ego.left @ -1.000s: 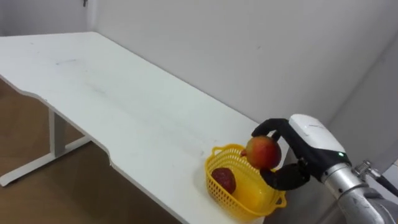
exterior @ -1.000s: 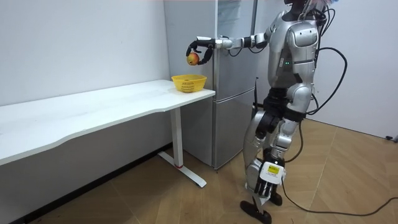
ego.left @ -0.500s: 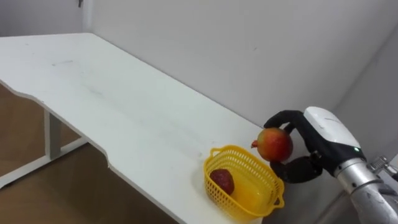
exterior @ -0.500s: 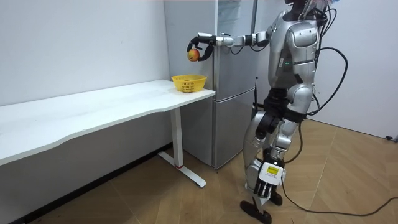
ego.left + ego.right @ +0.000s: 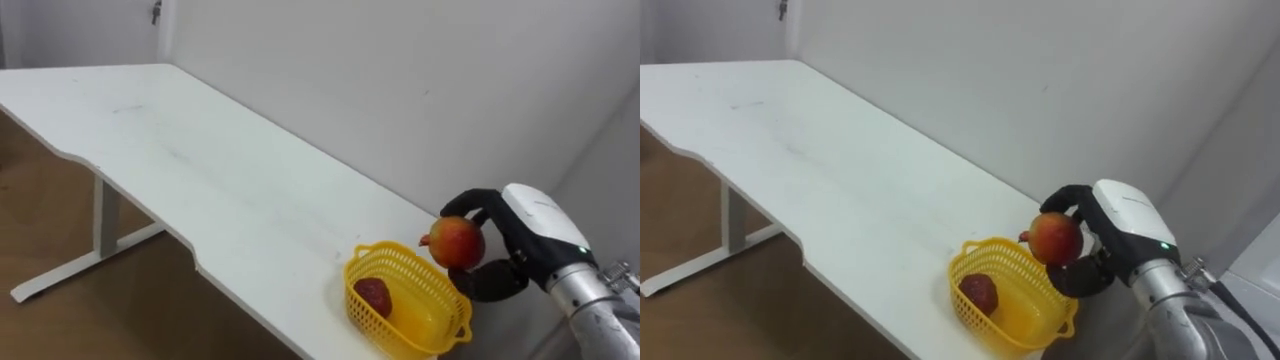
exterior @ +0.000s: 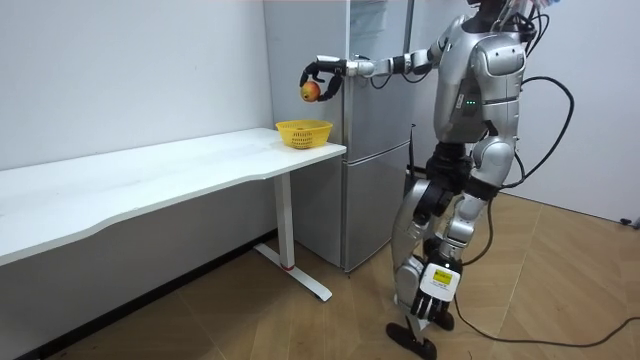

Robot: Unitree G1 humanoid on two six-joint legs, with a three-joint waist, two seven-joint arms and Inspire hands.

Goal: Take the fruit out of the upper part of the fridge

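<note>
Item: red-and-yellow fruit (image 5: 457,242), lower right of the left eye view, held in the air and touching nothing but the hand. Holder: right hand (image 5: 527,232), dark fingers (image 5: 478,199) and thumb curled round the fruit from behind. Below it, apart from it: yellow basket (image 5: 370,324) at the near end of the white table (image 5: 200,150), containing a dark red fruit (image 5: 373,295) on a yellow base. Room view: the robot stands upright before the grey fridge (image 6: 385,150), right arm stretched level towards the view's left, fruit well above the basket.
</note>
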